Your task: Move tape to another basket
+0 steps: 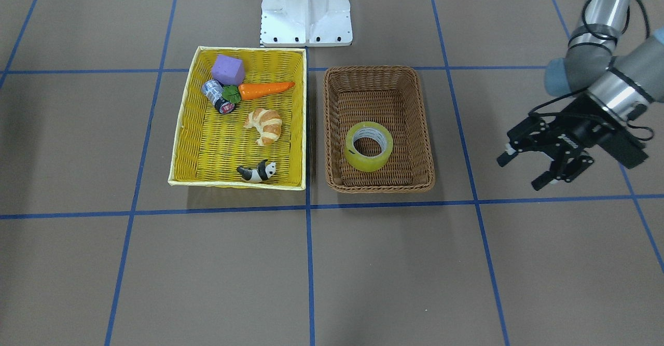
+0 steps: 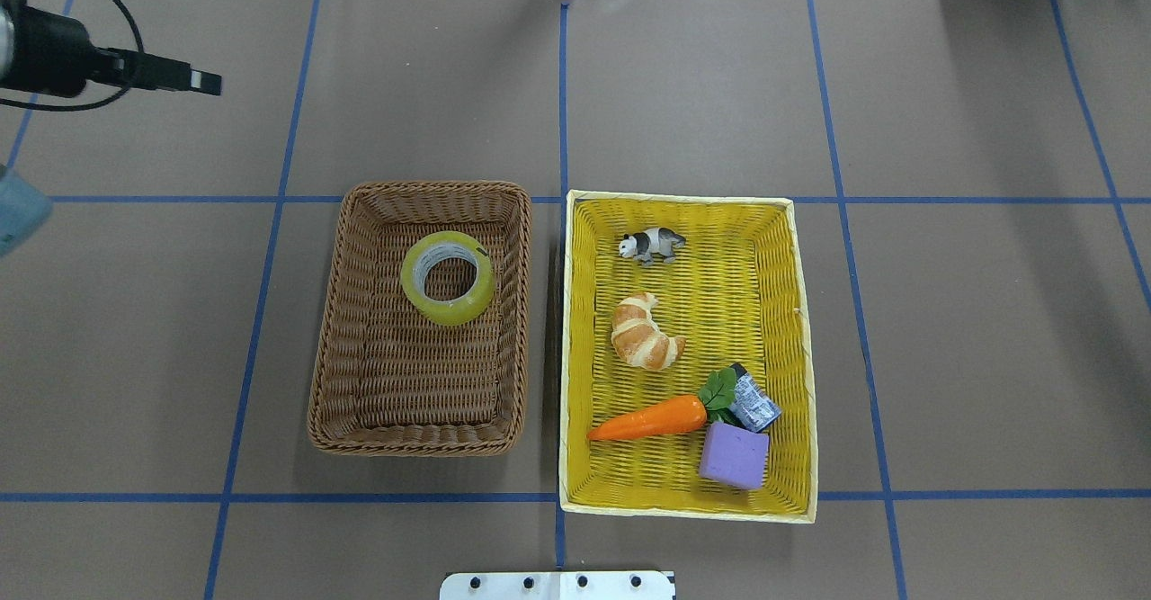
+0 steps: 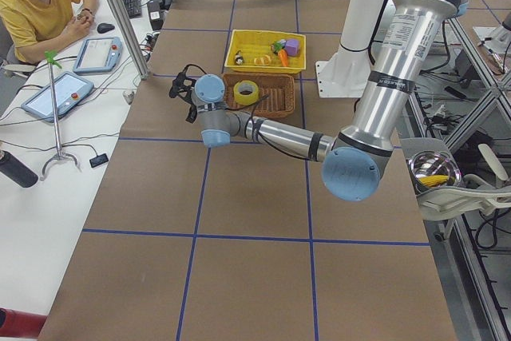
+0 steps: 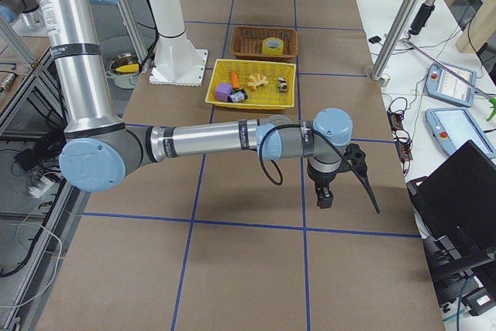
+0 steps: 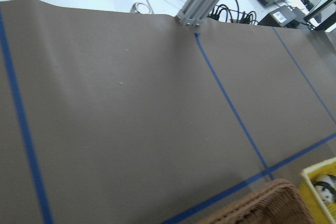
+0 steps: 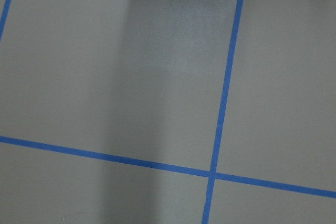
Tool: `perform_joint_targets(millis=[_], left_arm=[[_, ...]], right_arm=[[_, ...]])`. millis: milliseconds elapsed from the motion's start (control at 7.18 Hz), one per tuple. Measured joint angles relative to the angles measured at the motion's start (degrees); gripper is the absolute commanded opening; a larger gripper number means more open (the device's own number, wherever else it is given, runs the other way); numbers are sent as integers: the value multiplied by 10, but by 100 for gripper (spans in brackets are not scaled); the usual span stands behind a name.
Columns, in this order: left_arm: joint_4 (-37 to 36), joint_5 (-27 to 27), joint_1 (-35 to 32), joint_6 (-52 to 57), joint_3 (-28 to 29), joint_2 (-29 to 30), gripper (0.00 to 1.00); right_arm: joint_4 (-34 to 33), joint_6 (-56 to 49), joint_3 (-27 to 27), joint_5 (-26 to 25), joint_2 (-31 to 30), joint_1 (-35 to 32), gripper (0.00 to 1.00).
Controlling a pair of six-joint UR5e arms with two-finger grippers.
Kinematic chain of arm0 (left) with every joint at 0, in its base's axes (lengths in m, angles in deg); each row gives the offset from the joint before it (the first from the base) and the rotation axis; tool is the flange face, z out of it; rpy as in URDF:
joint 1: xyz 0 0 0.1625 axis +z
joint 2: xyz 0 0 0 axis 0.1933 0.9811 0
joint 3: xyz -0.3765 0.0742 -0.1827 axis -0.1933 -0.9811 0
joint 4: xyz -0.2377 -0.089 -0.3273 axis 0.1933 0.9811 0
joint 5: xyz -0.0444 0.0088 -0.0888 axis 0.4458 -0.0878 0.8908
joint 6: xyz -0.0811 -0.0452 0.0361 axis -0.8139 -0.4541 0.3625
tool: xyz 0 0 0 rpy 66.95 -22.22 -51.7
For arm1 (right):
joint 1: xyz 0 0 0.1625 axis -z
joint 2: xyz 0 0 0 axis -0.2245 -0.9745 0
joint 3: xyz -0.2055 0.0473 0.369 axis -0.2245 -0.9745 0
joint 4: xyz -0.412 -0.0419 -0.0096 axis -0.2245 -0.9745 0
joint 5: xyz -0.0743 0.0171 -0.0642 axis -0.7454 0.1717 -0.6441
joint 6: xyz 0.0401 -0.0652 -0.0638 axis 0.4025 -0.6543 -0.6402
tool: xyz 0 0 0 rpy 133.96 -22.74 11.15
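Overhead, L to R: left gripper (image 1: 539, 162) hangs well clear at the table (image 2: 135, 312) edge, jaws apart, nothing held. Large translucent yellow-green tape roll (image 2: 447, 277) lies flat inside brown woven wicker basket (image 2: 328, 375). Bright yellow woven basket (image 2: 805, 348) alongside holds only toys. Right gripper (image 4: 325, 191): seen side-on only, cannot tell if jaws are apart; nothing held. Judgement: transfer looks done; nothing evident left.

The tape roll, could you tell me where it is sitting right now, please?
In the overhead view the tape roll lies flat inside the brown wicker basket, in its far half, left of the yellow basket that holds the croissant.
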State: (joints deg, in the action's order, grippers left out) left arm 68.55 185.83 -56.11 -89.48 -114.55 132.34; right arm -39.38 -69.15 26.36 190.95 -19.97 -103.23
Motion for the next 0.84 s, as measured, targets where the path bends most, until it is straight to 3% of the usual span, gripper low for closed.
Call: perform_joint_targets(millis=[418,835], left_arm=[[-228,20,-136,320,-3,-28,99],[-512,16,-231,594,-4,-33,99]], right_arm=[[1,-21,0,-23,-24,-19,100],[1,-23,0,-42,-44,-23,100]])
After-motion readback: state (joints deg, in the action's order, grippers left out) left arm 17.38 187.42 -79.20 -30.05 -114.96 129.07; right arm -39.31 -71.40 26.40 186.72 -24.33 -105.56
